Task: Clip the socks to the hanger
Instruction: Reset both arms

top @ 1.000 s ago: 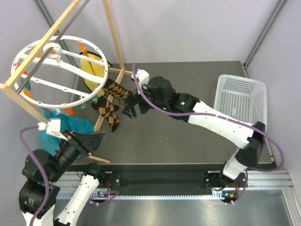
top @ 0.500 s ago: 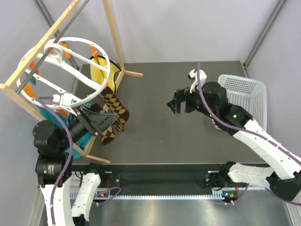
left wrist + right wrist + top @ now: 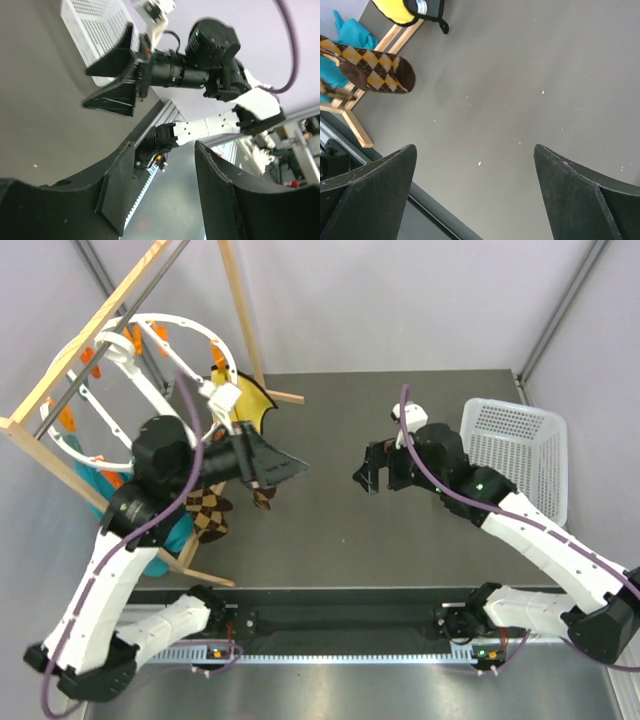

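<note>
1. The socks (image 3: 207, 514) hang at the left edge of the surface, under the hanger (image 3: 148, 392) and partly hidden behind the left arm. A second ago they dangled nearer the middle, with the right gripper (image 3: 372, 472) next to them.
2. The hanger has swung round on the wooden rack (image 3: 240, 300) since then. I cannot tell whether a clip is biting the socks.
3. The right gripper has backed off to mid-surface, its fingers spread and holding nothing.
4. The left gripper (image 3: 283, 469) has come up from the near left corner and now points across at the right one, its fingers also apart and empty.
5. With both grippers free and the socks staying up, I'd judge the clipping done, or close to it.
6. A yellow cloth (image 3: 245, 405) and a teal cloth (image 3: 176, 533) hang beside them.
</note>
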